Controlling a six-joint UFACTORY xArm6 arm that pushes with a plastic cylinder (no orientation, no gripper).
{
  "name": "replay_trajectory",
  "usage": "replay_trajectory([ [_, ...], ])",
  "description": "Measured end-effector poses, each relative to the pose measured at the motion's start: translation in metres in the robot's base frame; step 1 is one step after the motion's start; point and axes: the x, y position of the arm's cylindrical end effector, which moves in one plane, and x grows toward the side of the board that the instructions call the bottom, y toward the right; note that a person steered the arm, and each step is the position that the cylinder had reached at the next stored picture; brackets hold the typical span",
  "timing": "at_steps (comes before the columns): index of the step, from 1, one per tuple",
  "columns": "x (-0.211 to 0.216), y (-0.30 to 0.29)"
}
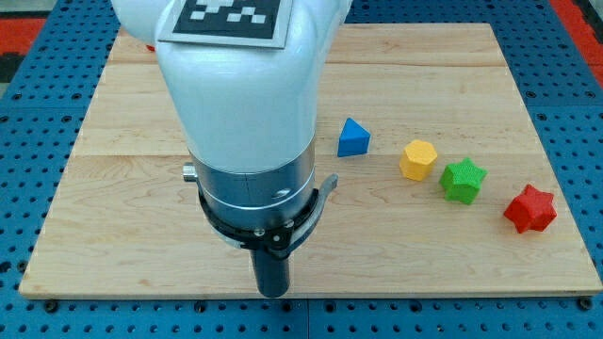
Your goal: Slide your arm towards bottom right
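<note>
My arm's white body fills the view's upper left and middle. The dark rod comes down from it, and my tip (272, 292) rests on the wooden board (452, 254) near its bottom edge, left of centre. A blue triangular block (353, 138) lies up and to the right of the tip. Further right sit a yellow hexagonal block (418, 159), a green star block (463, 180) and a red star block (529, 209), in a line slanting down to the right. The tip touches none of them.
The board lies on a blue perforated table (38, 113). A black-and-white marker tag (226, 19) sits on top of the arm. The arm's body hides the board's upper left part.
</note>
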Motion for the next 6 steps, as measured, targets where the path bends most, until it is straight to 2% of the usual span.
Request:
replay_trajectory([
  [6,-0.001,0.009],
])
